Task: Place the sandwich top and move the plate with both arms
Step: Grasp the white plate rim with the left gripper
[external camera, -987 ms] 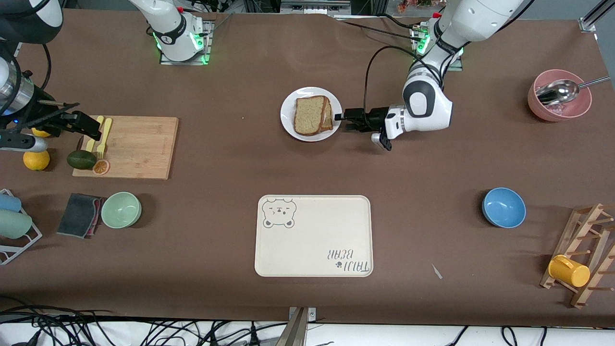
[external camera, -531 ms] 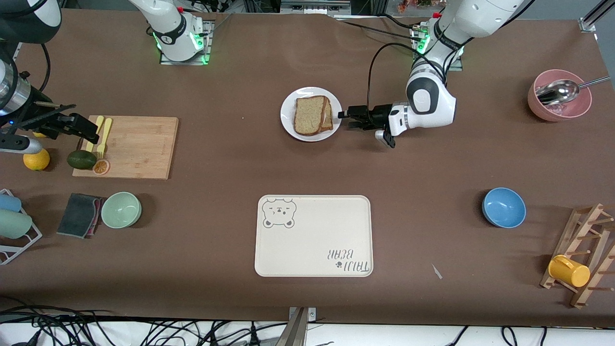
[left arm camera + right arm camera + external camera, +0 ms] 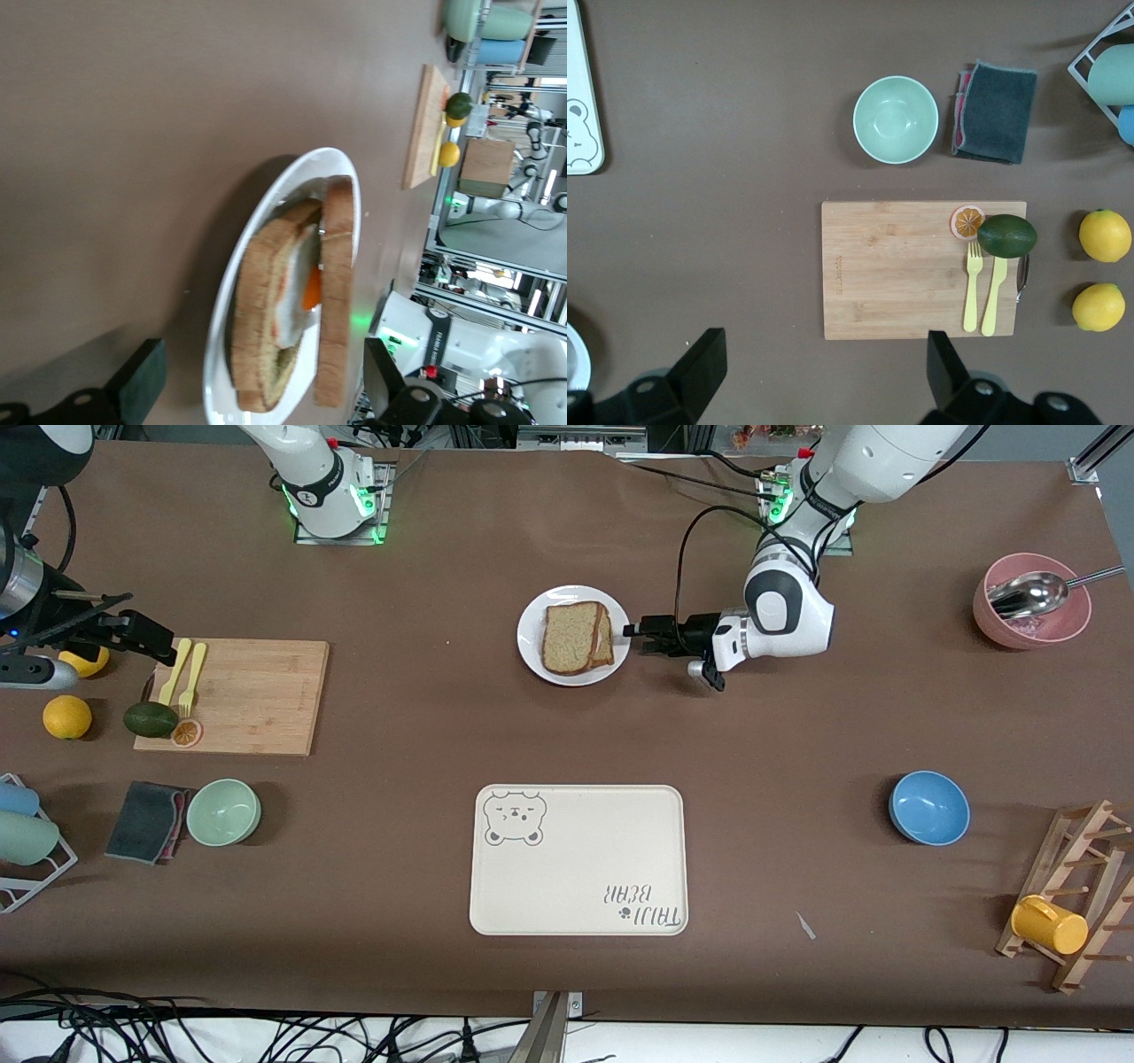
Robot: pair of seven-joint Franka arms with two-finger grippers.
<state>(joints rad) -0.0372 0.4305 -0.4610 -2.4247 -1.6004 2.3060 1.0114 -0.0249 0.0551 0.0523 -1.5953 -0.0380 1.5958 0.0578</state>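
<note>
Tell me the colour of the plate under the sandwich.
White; the plate shows best in the left wrist view.

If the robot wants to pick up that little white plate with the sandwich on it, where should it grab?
Probably the plate by its bare raised rim, coming in low from the side toward the left arm's end, where the open left pincer is still a little above it. The sandwich top covers the middle, so only the thin rim offers a hold.

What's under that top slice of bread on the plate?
Under the top slice of bread sits a fried egg on another bread slice, all on the plate. Anything beneath the egg is hidden.
</note>
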